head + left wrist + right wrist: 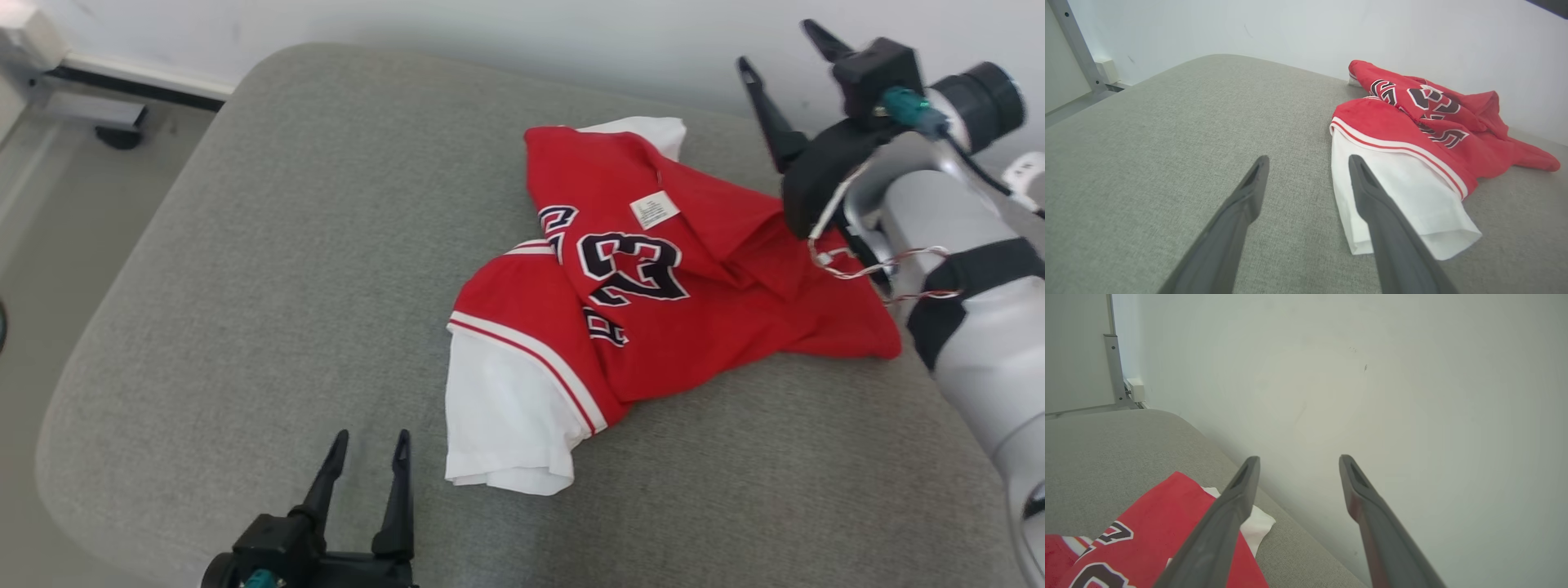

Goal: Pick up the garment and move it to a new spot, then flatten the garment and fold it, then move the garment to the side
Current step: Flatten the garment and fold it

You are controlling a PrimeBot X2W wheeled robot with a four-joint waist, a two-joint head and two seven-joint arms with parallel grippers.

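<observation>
My left claw point(371, 437) is at the bottom left of the head picture. Its two dark fingers point up and stand wide apart. Nothing is between them, so it holds nothing. In its own wrist picture the fingers rise from the bottom edge over the gray cushion point(1167, 143). The right finger crosses in front of the white sleeve point(1404, 196) of the shirt point(1392, 126). It does not touch the sleeve.

My right claw point(775, 42) is at the top right of the head picture, and my pale arm comes in from the right edge. Its fingers are spread wide too, and they are empty. In its own wrist picture they point at the bare wall point(1372, 375), with the shirt down in the lower left corner.

The shirt lies on the cushion, in the middle and a bit to the right of the head picture. It is red with white trim and dark numbers. It is bunched up, not flat. The white sleeve sticks out toward the bottom, near my left claw. A bit more white cloth peeks out at the top, close to the wall. A small white tag point(655, 209) sits on the red part, above the big numbers. The right end of the shirt goes behind the dark part of my right claw, and I cannot tell if they touch.
</observation>
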